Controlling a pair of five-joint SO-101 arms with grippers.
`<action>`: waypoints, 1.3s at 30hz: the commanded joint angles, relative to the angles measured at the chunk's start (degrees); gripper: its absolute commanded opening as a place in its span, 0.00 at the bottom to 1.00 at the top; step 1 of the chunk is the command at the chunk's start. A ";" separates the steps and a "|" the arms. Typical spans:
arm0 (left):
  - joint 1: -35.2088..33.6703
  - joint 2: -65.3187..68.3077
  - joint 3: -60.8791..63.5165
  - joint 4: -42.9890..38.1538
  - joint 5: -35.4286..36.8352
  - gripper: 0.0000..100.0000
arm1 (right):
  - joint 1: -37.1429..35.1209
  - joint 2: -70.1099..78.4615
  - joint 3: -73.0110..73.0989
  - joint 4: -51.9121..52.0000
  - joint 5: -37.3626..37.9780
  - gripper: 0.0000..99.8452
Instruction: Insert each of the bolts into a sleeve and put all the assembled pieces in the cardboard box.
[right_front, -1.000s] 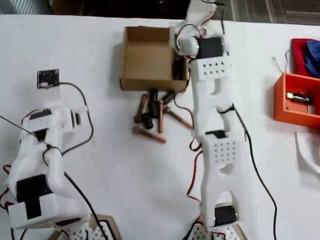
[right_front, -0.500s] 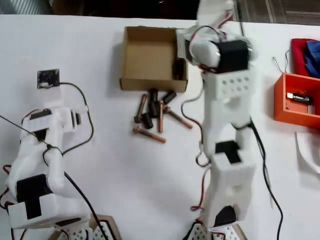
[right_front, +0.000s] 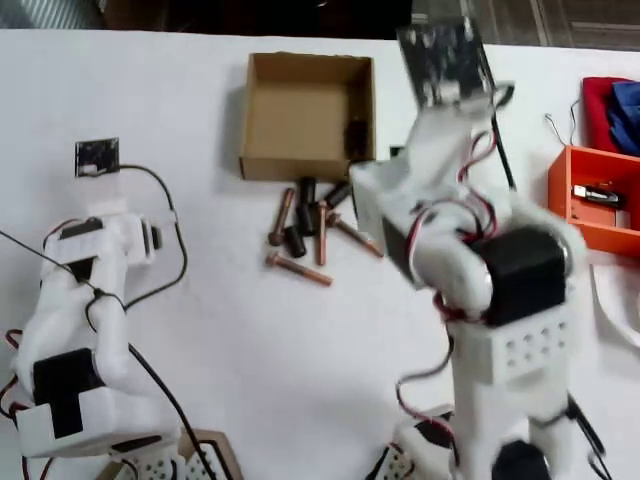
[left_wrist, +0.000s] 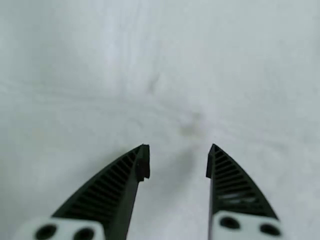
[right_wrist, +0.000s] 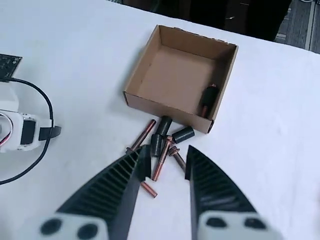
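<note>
My left fingers (left_wrist: 122, 187), black and ribbed, stand apart with nothing between them; they hang close above the bare white tabletop (left_wrist: 165, 75). In the high view my left arm (right_front: 75, 330) is folded at the left side of the tabletop, well apart from the parts; a small dark circuit board (right_front: 96, 157) on a black cable lies just beyond it.

My right fingers (right_wrist: 117, 187) are also apart and hold nothing; they look down from high above the tabletop. My right arm (right_front: 490, 290), white with a black motor, is raised at the right side.

Beyond these fingers lies the loose heap. The nearest copper-coloured metal bolt (right_wrist: 148, 190) lies alone, a little apart from the rest; the other copper bolts (right_wrist: 162, 160) lie crossed among the short black cylindrical sleeves (right_wrist: 164, 125), some of them touching. None of the loose bolts sits in a sleeve. The heap is just in front of the near wall of the open brown cardboard box (right_wrist: 150, 102).

Inside the box one assembled piece (right_wrist: 207, 100), a black sleeve with a copper end showing, lies along the right wall near the front corner; the other part of the box floor is bare.

At the far right edge of the tabletop stands an orange plastic tray (right_front: 565, 215); a red and blue cloth (right_front: 600, 100) lies just behind it.
</note>
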 joint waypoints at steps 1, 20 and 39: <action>0.44 -0.44 -0.22 -0.70 -0.26 0.21 | -0.13 -5.76 21.71 -12.26 1.23 0.11; 0.44 -0.44 -0.22 -0.70 -0.26 0.21 | -6.20 35.82 29.63 -37.93 5.89 0.11; 0.44 -0.44 -0.22 -0.70 -0.35 0.21 | -8.31 48.04 19.78 -35.91 6.07 0.23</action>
